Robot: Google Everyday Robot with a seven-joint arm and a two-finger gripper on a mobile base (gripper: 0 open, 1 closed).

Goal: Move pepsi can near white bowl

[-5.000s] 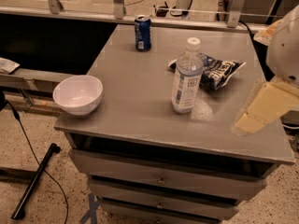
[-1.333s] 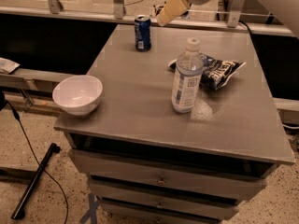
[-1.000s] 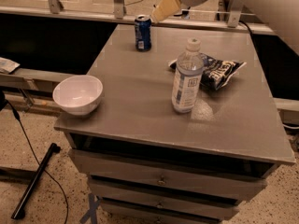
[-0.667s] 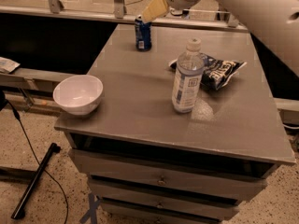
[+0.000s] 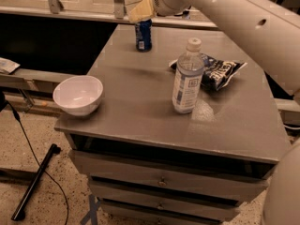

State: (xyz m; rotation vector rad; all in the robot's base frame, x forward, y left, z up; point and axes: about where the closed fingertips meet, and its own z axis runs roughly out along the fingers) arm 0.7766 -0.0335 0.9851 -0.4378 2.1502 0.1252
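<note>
Where the white bowl [image 5: 78,95] sits: the front-left corner of the grey table [image 5: 136,108], upright, well apart from the can.
pepsi can [image 5: 143,35]: upright at the table's back edge, left of centre.
gripper [image 5: 142,9]: tan, right over the can's top and overlapping it; whether it grips the can, I cannot tell.
water bottle [image 5: 187,76]: upright, capped, near mid-table.
chip bag [image 5: 219,72]: lying flat just behind the bottle, to its right.
arm [image 5: 234,14]: white, reaching in from the upper right.

Dim light; gripper [image 5: 142,11] above pepsi can [image 5: 143,35].
</note>
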